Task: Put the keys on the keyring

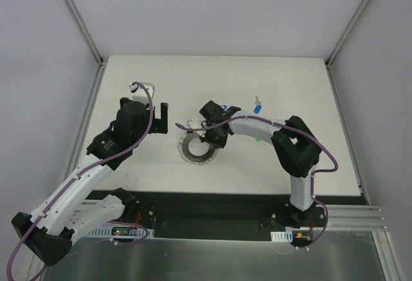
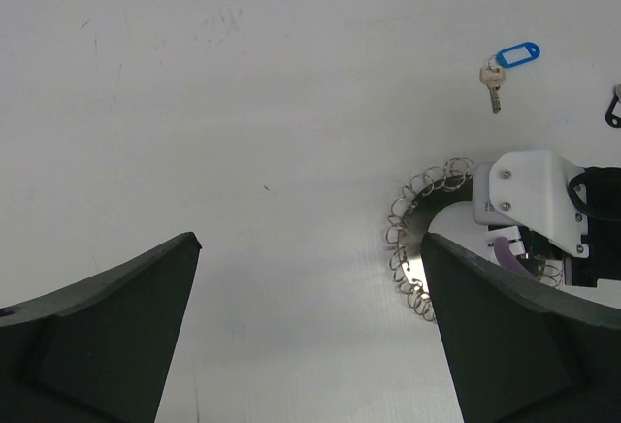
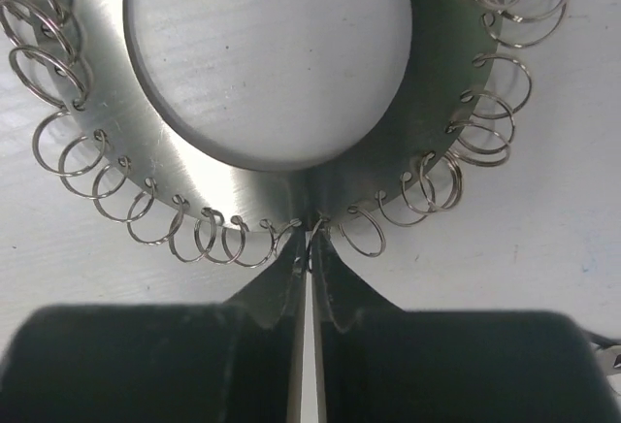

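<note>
The keyring lies flat at the table's middle, a grey metal ring with small wire loops all round its rim. In the right wrist view my right gripper is shut on one small loop at the near rim of the keyring. From above, the right gripper points down onto the ring's right side. A key with a blue tag lies apart, beyond the right arm. Another blue tag peeks out beside the right wrist. My left gripper hangs open left of the ring, holding nothing.
In the left wrist view the left gripper is over bare table, with the keyring by its right finger. The blue-tagged key lies farther off. The right arm's white housing covers part of the ring. A speck of green shows under the right forearm.
</note>
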Robot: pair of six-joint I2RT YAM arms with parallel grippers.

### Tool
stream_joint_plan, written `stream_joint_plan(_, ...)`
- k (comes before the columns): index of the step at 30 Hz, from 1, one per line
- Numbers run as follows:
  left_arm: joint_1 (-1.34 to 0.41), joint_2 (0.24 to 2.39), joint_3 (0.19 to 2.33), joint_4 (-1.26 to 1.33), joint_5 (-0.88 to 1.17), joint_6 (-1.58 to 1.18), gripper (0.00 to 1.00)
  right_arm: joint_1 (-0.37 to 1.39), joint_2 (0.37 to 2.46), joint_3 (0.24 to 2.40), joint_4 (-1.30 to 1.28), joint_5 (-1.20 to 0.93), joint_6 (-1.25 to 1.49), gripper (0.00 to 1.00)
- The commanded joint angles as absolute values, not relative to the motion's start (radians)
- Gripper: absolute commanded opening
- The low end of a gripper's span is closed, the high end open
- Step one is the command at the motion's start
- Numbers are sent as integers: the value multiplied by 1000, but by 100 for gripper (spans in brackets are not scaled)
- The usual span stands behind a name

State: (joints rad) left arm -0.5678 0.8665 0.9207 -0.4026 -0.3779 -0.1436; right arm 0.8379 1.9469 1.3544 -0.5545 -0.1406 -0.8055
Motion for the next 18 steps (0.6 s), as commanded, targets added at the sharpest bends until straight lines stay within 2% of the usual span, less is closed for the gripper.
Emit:
stream_joint_plan(1,-563,864,916,-383,-380,-129,99,844,1922,1382,-563,-155,-813,2)
stream_joint_plan(13,-563,848,916,-373,-325,-124,99,857,1672,1275,-447,-195,-746,1)
stream_joint_plan(18,-563,822,904,-345,-201,-89,99,868,1479,1145,-255,-244,-667,1)
